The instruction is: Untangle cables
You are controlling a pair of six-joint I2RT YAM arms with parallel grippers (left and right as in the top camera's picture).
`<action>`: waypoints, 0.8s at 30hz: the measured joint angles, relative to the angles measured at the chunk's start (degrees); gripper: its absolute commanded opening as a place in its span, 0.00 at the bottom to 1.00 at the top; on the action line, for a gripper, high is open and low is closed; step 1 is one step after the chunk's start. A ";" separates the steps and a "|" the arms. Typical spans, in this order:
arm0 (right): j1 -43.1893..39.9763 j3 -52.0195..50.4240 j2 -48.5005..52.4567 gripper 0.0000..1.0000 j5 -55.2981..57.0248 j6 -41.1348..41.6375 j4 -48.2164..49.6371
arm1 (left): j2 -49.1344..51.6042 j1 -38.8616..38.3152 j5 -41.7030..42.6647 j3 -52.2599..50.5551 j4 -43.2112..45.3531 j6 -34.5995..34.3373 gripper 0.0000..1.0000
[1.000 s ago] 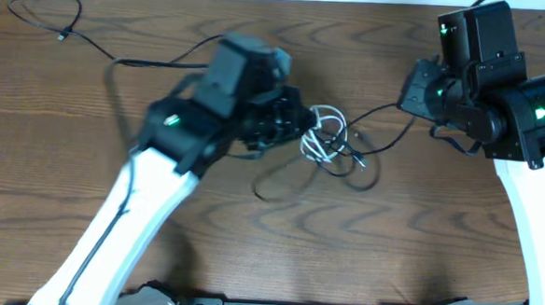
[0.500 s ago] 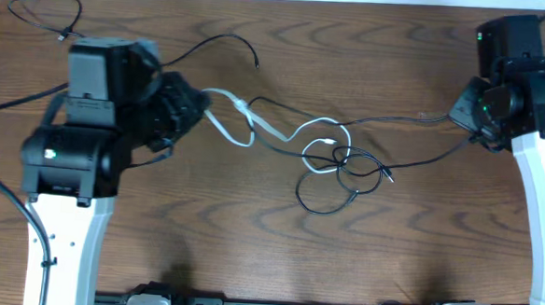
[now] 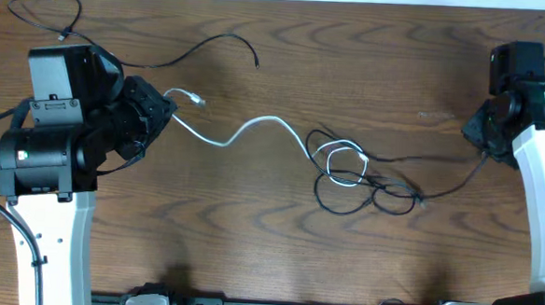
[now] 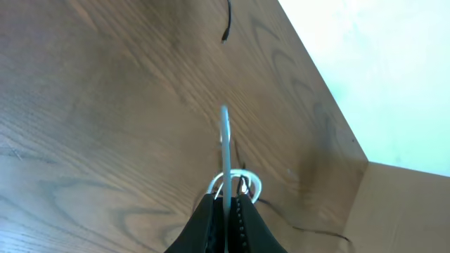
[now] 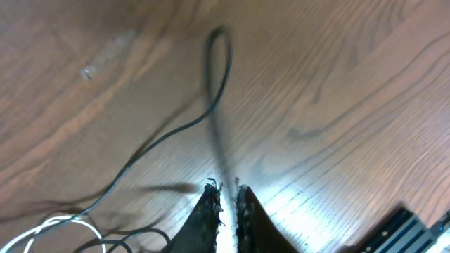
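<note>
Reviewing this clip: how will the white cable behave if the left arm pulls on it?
Probably floppy: the white cable lies in waves from the left gripper rather than holding a line. Likely light, since it is thin. Its far loops lie among the black cables, so they may snag or drag those along.

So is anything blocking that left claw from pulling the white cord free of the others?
Nothing sits between them: the left gripper pinches the thin white cord. The obstacle is farther along, where its far end loops through the tangled thin black cords, one of them held by the right gripper.
</note>
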 measured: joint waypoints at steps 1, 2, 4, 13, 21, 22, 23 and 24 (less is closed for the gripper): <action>-0.02 -0.85 0.00 0.20 -0.96 0.02 0.59 | 0.00 0.04 0.02 0.00 -0.11 0.20 0.07; 0.00 -1.46 0.00 0.37 -1.90 0.20 0.98 | 0.00 0.04 0.02 0.00 -0.20 0.33 0.08; -0.02 -2.38 0.00 0.67 -4.09 -0.07 1.68 | 0.00 0.04 0.02 0.00 -0.26 0.61 0.07; 0.07 -3.80 0.00 0.99 -23.54 -9.88 6.43 | 0.02 -0.26 0.07 0.00 -0.28 1.03 0.07; 6.49 -3.85 0.00 0.99 -52.22 -29.00 13.31 | 1.31 -3.48 0.55 0.00 -0.61 1.03 0.08; 8.31 -3.87 0.00 0.99 -53.72 -31.19 14.10 | 1.62 -3.80 0.66 0.00 -0.61 1.03 0.07; 10.21 -3.89 0.00 0.99 -55.01 -33.11 14.91 | 1.86 -3.91 0.74 0.00 -0.61 1.03 0.07; 12.26 -3.96 0.00 0.99 -55.78 -34.86 15.78 | 2.03 -3.91 0.76 0.00 -0.61 1.03 0.08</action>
